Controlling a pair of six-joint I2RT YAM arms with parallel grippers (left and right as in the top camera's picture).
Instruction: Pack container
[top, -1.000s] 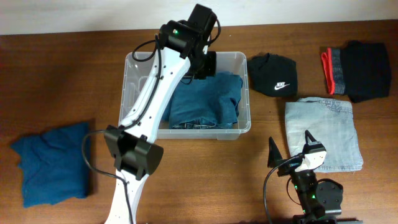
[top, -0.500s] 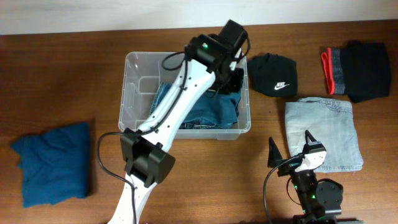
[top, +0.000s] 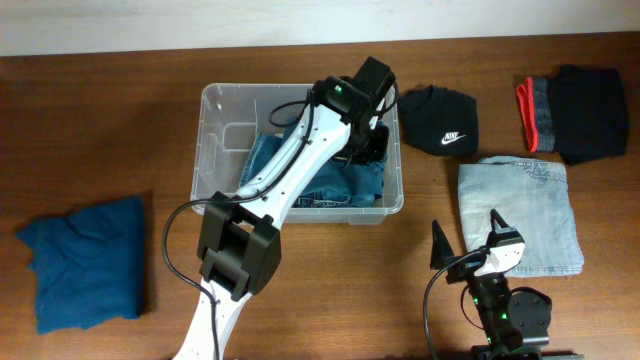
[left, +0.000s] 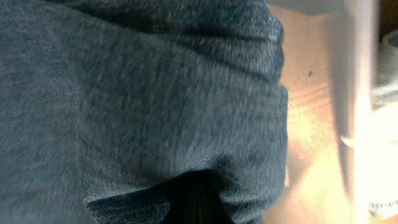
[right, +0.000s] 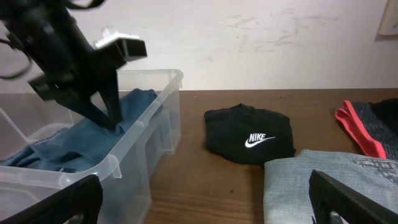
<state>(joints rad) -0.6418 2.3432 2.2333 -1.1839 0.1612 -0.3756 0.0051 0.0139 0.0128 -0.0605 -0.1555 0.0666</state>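
The clear plastic container (top: 212, 100) stands at mid-table with dark blue jeans (top: 325, 188) lying inside. My left gripper (top: 373, 146) is down inside the container's right end, shut on a fold of the jeans. In the left wrist view, denim (left: 137, 93) fills the frame and bunches into the dark left gripper (left: 199, 200); the blurred container wall (left: 360, 87) runs down the right. My right gripper (top: 467, 236) stands open near the table's front edge, holding nothing. The right wrist view shows the right gripper (right: 202, 205) spread wide, with the container (right: 146, 134) to its left.
A black Nike garment (top: 440, 120) lies just right of the container. Folded light denim (top: 522, 215) lies in front of it, beside my right gripper. A black, grey and red garment (top: 578, 112) sits at the back right. A blue cloth (top: 85, 262) lies at the front left.
My left arm has swung from the container's back middle to its right end and dropped lower. The jeans under it have bunched up. The right arm has not moved.
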